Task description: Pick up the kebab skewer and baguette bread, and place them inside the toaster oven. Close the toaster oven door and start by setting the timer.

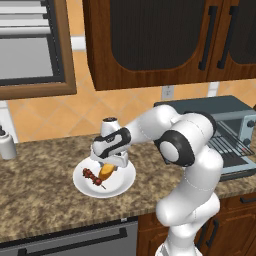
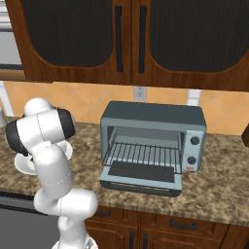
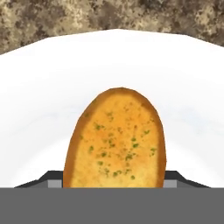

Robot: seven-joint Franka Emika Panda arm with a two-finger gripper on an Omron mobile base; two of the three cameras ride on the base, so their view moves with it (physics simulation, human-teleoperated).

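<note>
No writing can be read anywhere. On the speckled brown granite counter (image 1: 45, 185), a round white plate (image 1: 121, 184) holds the thin kebab skewer (image 1: 93, 178) of dark red chunks at nine o'clock and the golden, herb-flecked baguette bread (image 1: 106, 171) at centre. The gripper (image 1: 110, 165) straddles the bread; grip unclear. Rightward, the boxy blue-grey toaster oven (image 2: 153, 118) stands, its glass-windowed toaster oven door (image 2: 141, 176) dropped open.
</note>
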